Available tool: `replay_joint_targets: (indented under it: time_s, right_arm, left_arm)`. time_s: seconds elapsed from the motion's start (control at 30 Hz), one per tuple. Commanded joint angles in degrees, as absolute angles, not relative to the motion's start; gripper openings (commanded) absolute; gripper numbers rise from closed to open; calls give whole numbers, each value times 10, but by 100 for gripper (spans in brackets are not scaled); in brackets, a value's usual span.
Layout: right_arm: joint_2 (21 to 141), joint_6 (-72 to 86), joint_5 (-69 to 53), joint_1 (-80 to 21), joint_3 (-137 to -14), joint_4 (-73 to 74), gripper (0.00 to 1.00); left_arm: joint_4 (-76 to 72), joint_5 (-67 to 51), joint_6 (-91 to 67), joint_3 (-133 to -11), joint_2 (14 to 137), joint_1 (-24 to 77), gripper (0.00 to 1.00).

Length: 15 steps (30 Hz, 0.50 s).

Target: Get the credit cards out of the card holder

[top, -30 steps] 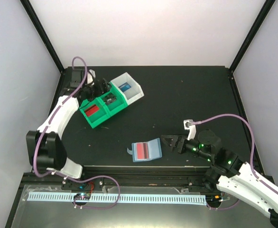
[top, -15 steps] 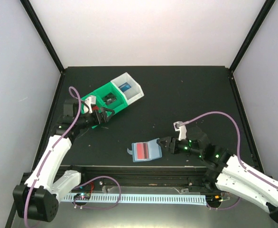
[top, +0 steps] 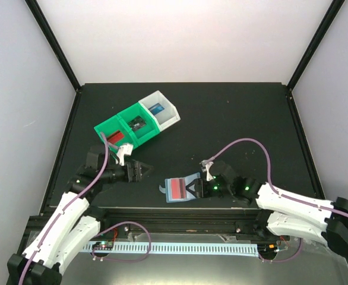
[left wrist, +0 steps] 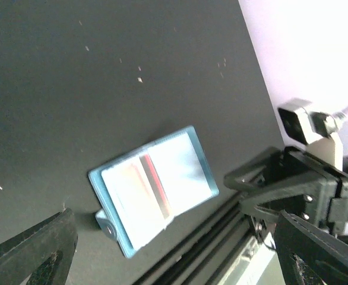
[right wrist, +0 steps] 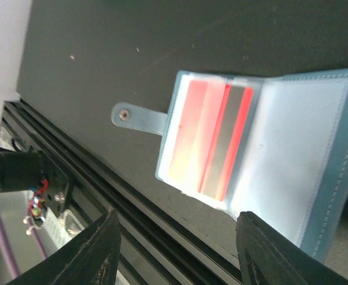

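While the card holder (top: 179, 189) lies open, right claw (top: 190, 189) overhangs its edge

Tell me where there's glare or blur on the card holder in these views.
Left wrist: the card holder is washed out by glare and slightly soft. Right wrist: the red card glows overexposed through the sleeve. Top external: sharp, evenly lit, no glare on the holder.

Card holder (top: 192, 185) on table (top: 239, 119) near front edge, credit card (top: 176, 189) in its left panel, bins (top: 137, 123) behind, leftward
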<state>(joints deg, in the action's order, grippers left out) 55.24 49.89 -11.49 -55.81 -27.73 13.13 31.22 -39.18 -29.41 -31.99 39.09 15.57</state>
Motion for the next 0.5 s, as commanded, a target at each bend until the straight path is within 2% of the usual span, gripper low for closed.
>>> replay_joint_targets:
  time_s: [0.0,0.27,0.47]
  right_arm:
    - [610,505,-93,-583,-296,98,55]
    - [688,497,-65,-608,-326,78,45]
    - [736,481,-43,-608,-350,74,43]
  left_arm:
    - [284,-392,-340,-282,364,198,92]
    - [172,-377,-417,-191,333,256,86]
    - [135,-373,-465,-151,318,278,80]
